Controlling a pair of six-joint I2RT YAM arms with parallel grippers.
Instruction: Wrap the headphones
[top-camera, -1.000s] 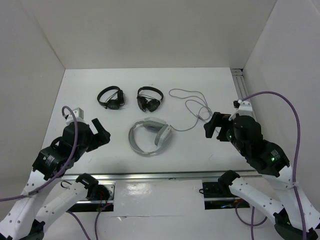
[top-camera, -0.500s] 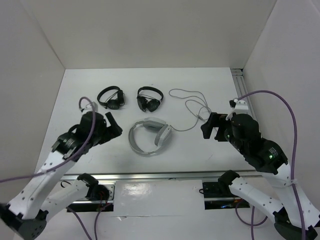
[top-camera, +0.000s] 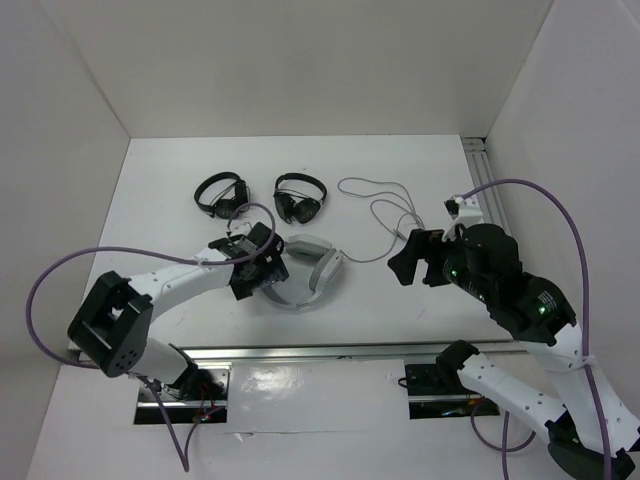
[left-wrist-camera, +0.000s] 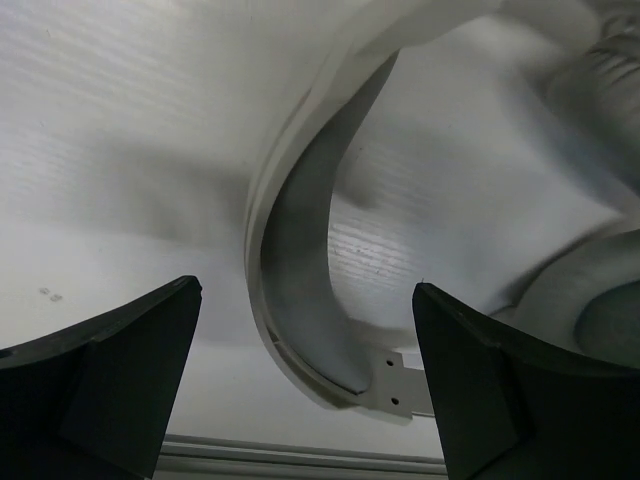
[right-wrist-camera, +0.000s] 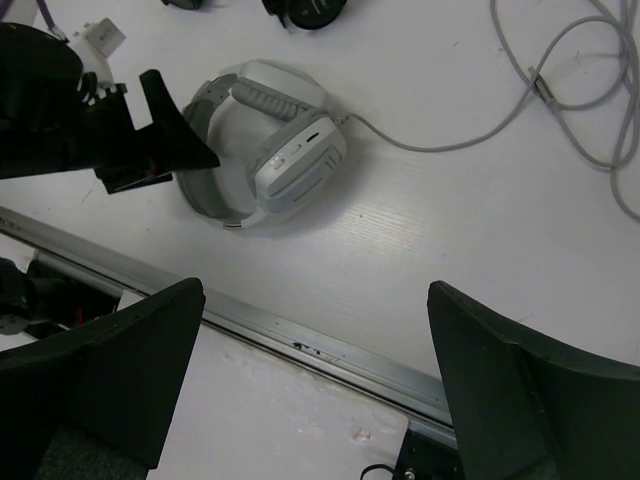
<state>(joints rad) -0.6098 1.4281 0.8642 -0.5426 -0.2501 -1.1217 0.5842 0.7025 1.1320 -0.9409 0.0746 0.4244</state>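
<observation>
We see grey-white headphones (top-camera: 326, 268) lying flat near middle of table (top-camera: 420, 170), cups to right, band curving left. Left gripper (left-wrist-camera: 305, 287) sits low at band's left curve, jaws wide apart, band showing in gap between them; we cannot tell whether either finger touches it. Right gripper (right-wrist-camera: 316, 288) hovers right of headphones, jaws wide apart, holding nothing. Thin grey cable (top-camera: 383, 214) runs from cup into loose loops behind and right. Black headset (top-camera: 222, 195) and second black headset (top-camera: 300, 197) lie side by side further back.
</observation>
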